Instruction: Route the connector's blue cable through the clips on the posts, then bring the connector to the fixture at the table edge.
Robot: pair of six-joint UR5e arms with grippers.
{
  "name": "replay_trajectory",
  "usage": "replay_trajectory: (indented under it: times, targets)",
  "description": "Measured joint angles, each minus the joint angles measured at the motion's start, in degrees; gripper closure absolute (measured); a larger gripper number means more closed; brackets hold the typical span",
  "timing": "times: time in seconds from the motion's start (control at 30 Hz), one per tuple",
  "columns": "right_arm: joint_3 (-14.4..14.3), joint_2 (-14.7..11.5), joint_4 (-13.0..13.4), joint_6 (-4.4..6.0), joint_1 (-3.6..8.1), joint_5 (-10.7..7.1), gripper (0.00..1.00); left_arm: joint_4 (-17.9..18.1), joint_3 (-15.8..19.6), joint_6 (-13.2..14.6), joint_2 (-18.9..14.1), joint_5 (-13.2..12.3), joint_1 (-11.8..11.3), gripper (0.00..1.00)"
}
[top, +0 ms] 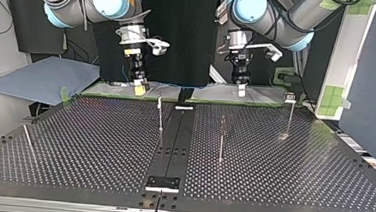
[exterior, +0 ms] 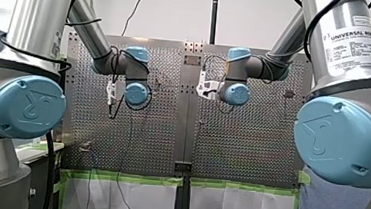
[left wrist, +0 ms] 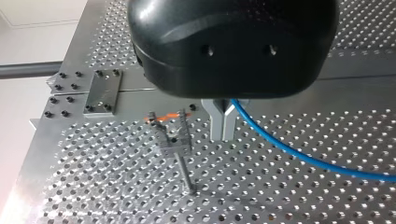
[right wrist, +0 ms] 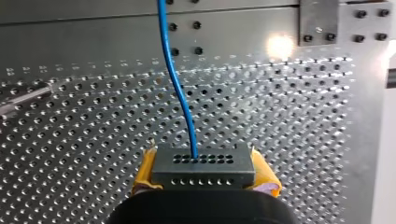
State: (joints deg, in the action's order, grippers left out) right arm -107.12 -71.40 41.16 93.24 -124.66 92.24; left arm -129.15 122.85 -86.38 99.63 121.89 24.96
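Observation:
My right gripper (right wrist: 205,184) is shut on a grey connector (right wrist: 203,165), gripped between its yellow pads (right wrist: 145,172). The blue cable (right wrist: 180,84) leaves the connector's face and runs ahead over the perforated table. My left gripper (left wrist: 223,126) has its metal fingers shut on the blue cable (left wrist: 299,151), which trails off to one side of them. A post with a clip (left wrist: 173,137) stands just beside those fingers. In the top view my right gripper (top: 140,86) hangs at the far left-centre and my left gripper (top: 241,87) at the far right-centre, both above the table's far edge.
Thin posts rise from the table in the top view: one (top: 160,111) near the centre strip, one (top: 221,138) right of it, one (top: 289,113) at the far right, one (top: 28,140) at the left. A small plate fixture (top: 162,183) sits at the near edge.

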Motion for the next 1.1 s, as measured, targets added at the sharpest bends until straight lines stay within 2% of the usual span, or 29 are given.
replay_trajectory:
  times: [0.2, 0.5, 0.87, 1.1]
  targets:
    - [1.9, 1.8, -0.4, 0.03, 0.14, -0.24, 1.00, -1.7, -2.6, -0.4, 0.0, -1.6, -1.3, 0.98]
    - [4.3, 2.1, -1.5, 0.19, 0.16, -0.65, 1.00, -3.5, -4.9, -0.6, 0.1, -3.4, -3.4, 0.98]
    - [5.6, 2.3, -1.6, 0.22, 0.16, -1.41, 1.00, -3.7, -6.6, -0.5, 0.4, -6.5, -6.2, 0.98]
    - [6.0, 2.3, -1.8, 0.15, 0.16, -1.52, 1.00, -3.8, -8.0, -0.5, 2.0, -7.2, -7.5, 0.98]
